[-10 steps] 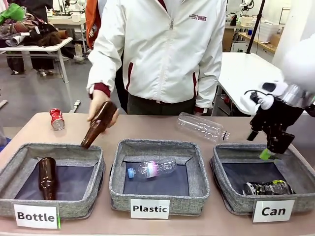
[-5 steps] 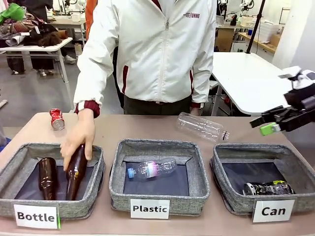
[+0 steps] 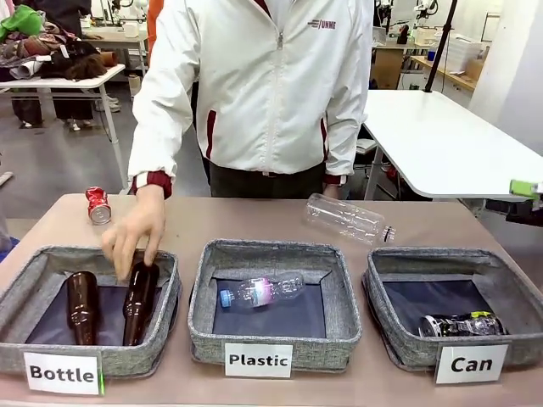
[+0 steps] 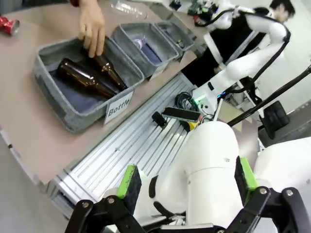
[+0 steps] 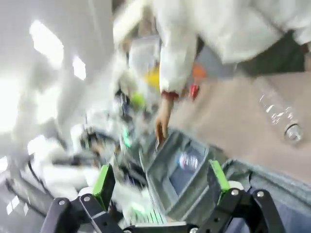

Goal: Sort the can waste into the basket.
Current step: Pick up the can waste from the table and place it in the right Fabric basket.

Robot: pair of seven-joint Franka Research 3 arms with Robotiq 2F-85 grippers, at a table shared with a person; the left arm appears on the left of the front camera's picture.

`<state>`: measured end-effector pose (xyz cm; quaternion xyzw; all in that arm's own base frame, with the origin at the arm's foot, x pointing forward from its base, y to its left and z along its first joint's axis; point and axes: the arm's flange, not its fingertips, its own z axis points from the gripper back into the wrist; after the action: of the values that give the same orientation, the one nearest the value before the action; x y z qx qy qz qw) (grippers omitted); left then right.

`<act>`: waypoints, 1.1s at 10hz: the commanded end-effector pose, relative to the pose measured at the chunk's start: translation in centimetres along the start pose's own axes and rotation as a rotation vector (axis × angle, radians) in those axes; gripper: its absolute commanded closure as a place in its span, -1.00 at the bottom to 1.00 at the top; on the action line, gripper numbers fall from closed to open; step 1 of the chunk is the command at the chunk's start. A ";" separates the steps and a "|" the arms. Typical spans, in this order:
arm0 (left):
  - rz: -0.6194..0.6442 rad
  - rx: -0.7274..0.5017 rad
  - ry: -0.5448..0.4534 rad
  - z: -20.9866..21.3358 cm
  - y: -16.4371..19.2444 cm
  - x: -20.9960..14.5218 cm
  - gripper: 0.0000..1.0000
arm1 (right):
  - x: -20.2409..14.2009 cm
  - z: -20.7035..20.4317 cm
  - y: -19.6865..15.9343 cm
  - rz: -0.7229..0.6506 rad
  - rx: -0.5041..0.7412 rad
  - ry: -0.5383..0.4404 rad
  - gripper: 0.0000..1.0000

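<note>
A crushed red can [image 3: 98, 205] lies on the table at the far left, behind the "Bottle" basket; the left wrist view has the red can [image 4: 8, 24] at its top left corner. A dark can [image 3: 462, 324] lies inside the grey basket labelled "Can" [image 3: 424, 259] at the right. My right gripper [image 3: 528, 191] shows one green pad at the right edge, above and behind that basket. In its own blurred view the right gripper [image 5: 161, 179] is open and empty. My left gripper [image 4: 187, 179] is open and empty, well back from the table over the robot's base.
A person's hand [image 3: 136, 233] rests on a brown bottle [image 3: 140, 301] in the "Bottle" basket [image 3: 51, 259], beside another brown bottle [image 3: 81, 307]. The "Plastic" basket [image 3: 271, 251] holds a clear bottle [image 3: 259, 291]. Another clear bottle [image 3: 346, 219] lies on the table behind it.
My right gripper has swung up and off to the right from above the "Can" basket. The person has laid a second brown bottle into the "Bottle" basket.
</note>
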<state>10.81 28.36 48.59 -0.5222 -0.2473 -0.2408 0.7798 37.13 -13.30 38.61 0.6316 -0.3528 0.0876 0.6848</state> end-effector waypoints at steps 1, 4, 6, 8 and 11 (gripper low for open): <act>-0.023 -0.036 -0.018 0.3 -0.7 0.2 -1.00 | 0.2 -2.7 0.0 -0.035 -0.039 -0.168 -1.00; -0.007 0.055 -0.054 -6.2 0.6 3.6 -1.00 | 0.0 0.0 0.0 0.000 0.000 0.000 -1.00; -0.005 -0.063 0.027 -12.7 2.0 7.0 -1.00 | 0.0 0.0 0.0 0.000 0.000 0.000 -1.00; -0.071 -0.135 0.055 -18.3 2.7 8.4 -1.00 | 0.7 -2.4 -1.6 -0.126 0.028 0.090 -1.00; -0.061 -0.048 0.134 -22.3 4.2 7.7 -1.00 | 2.7 -6.2 -4.0 -0.278 -0.059 0.217 -1.00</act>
<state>23.56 9.82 45.65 -0.5425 -0.2098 -0.3128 0.7509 42.00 -8.95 36.20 0.6523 -0.2225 0.0563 0.7224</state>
